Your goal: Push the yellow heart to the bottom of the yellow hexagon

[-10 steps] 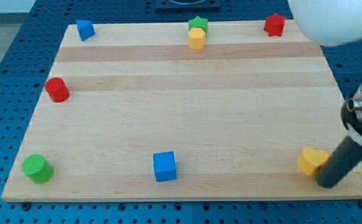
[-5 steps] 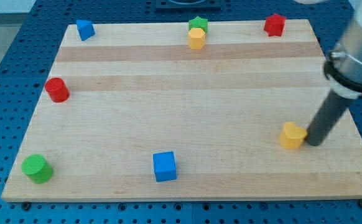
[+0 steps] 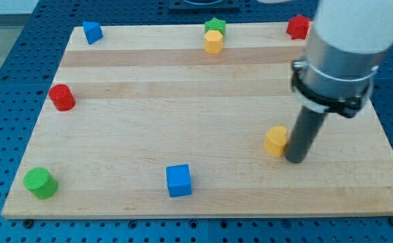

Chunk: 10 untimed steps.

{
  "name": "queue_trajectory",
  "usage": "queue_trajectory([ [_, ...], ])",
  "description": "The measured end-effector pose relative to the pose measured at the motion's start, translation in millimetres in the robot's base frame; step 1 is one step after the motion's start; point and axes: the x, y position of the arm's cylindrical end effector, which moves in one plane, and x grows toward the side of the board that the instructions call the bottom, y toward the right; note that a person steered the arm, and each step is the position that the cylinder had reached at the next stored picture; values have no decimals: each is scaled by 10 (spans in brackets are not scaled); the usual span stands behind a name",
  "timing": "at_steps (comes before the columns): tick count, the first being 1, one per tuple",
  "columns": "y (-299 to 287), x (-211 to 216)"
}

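Yellow heart (image 3: 275, 141) is seen right of centre on the worktop (image 3: 149, 121), well apart from the yellow hexagon (image 3: 213, 42) at the far edge. My tip (image 3: 294, 160) is pressed against its right side, placed for a leftward, farward shove. No pincer is fitted.

Eight blocks sit on the desk (image 3: 203, 88). Two are yellow, a heart (image 3: 275, 140) and a hexagon (image 3: 213, 42); two are blue, a cube (image 3: 179, 180) and another block (image 3: 92, 32). Two are red, a cylinder (image 3: 62, 97) and a block (image 3: 298, 27), and two green, a cylinder (image 3: 40, 182) and a star (image 3: 215, 25).
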Motion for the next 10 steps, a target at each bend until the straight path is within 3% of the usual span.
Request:
queue_trajectory([
  [1,-125,-56],
  [2,-206,-448],
  [4,-905,-663],
  [7,-1338,-1307],
  [10,-1646,-1404],
])
